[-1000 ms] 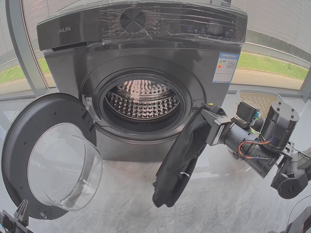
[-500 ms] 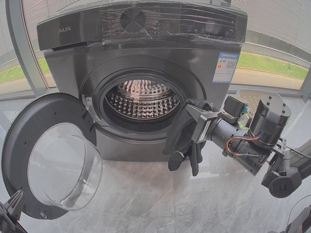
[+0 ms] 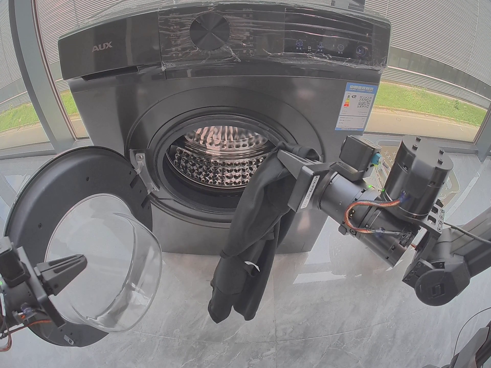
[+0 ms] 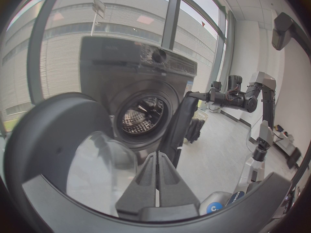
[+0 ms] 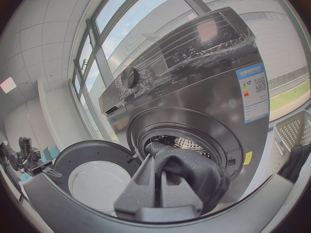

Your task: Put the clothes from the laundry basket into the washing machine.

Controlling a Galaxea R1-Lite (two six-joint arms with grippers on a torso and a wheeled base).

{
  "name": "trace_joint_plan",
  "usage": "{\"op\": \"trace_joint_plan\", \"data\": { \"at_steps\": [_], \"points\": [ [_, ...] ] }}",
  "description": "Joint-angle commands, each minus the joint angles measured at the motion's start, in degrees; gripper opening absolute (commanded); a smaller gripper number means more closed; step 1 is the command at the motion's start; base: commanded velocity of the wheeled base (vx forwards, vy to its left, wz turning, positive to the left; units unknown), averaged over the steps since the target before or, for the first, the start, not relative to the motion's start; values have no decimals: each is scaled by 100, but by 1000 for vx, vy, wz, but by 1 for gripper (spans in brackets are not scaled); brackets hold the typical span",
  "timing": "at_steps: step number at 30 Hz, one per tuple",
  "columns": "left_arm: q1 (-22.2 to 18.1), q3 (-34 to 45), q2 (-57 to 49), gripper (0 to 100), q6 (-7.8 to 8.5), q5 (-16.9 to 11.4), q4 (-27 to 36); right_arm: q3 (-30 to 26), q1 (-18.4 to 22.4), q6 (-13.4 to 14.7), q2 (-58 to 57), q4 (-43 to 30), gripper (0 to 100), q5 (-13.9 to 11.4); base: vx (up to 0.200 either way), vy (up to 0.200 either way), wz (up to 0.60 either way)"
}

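The right gripper (image 3: pixel 292 163) is clamped on the top of a dark garment (image 3: pixel 249 241). It holds the pinched end at the right rim of the drum mouth (image 3: pixel 225 162) of the washing machine (image 3: pixel 117 108), while most of the cloth hangs down in front of the machine toward the floor. To finish well, the arm should probably carry that end deep past the rim and a little higher before letting go. That way the long tail is dragged over the lip rather than sliding back out. The left gripper (image 3: pixel 64 269), fingers pressed together on nothing, sits in front of the open door (image 3: pixel 76 190) at the left. The laundry basket (image 5: pixel 291 130) at the right holds more dark cloth. A maker's badge (image 3: pixel 102 47) sits top left, and an energy sticker (image 3: pixel 356 107) with a coloured scale and a square code sits top right; its fine print is too small to read.
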State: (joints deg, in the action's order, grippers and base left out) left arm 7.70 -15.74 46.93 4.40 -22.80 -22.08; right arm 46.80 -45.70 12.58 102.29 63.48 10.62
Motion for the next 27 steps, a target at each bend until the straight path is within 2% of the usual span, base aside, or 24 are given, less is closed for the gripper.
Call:
{"op": "trace_joint_plan", "data": {
  "at_steps": [1,4,8,11,14,27],
  "points": [
    [943,-588,1907,0,78,21,-517,277,35,-1,195,-11,0,2,0,0,0],
    [1357,-870,2373,0,70,91,-508,339,35,8,300,7,0,2,0,0,0],
    [1629,-1142,2936,0,35,118,-561,444,44,8,353,-11,0,10,0,0,0],
    [1814,-1362,3560,0,43,91,-921,497,44,8,362,-20,0,10,0,0,0],
    [2007,-1511,3955,0,-18,91,-1290,497,44,8,414,-11,0,19,0,0,0],
    [2262,-1907,5080,0,8,-32,-1572,523,44,8,441,-11,0,90,0,0,0]
  ]
}}
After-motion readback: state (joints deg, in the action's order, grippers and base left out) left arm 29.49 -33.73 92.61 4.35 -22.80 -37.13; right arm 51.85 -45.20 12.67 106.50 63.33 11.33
